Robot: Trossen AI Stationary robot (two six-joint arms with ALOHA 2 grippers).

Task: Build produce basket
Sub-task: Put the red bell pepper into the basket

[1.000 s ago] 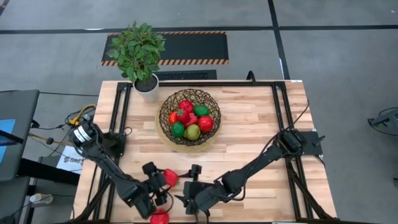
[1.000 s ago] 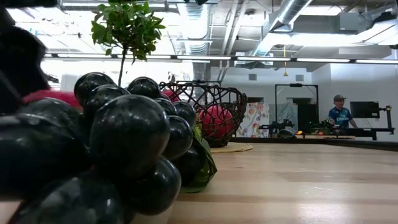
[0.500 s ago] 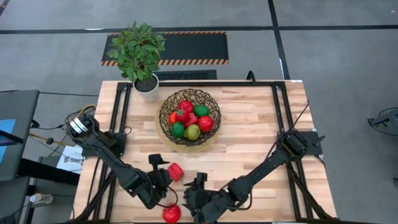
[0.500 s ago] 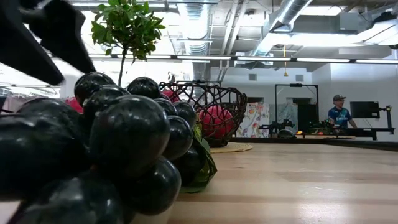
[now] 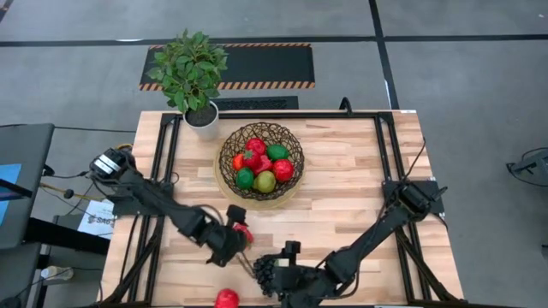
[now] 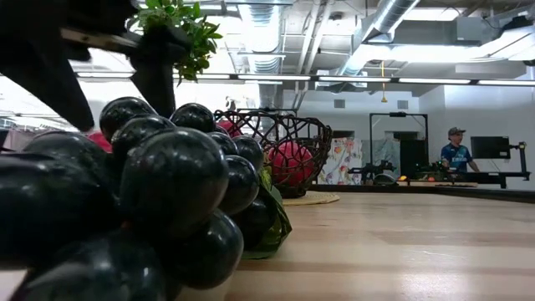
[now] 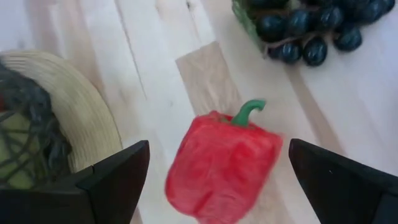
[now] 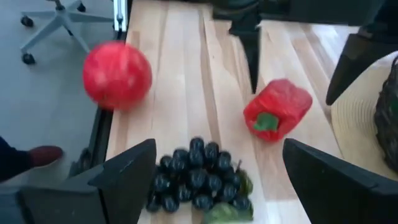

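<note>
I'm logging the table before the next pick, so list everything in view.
Basket: one, dark-brown wire on a tan base, table middle.
Fruit in basket: several red, two green, one yellow-green pear.
Pepper: one, red, on the table between basket and near edge.
Round fruit: one, red, at the near edge.
Grapes: one bunch, dark purple, near edge.
Plant: one, green, white pot, far left corner.
Table: one, light wood.
People: two, one far back in the room, one close by the table.
Left gripper: jaws open, either side of the pepper.
Right gripper: jaws open, over the grapes.
</note>
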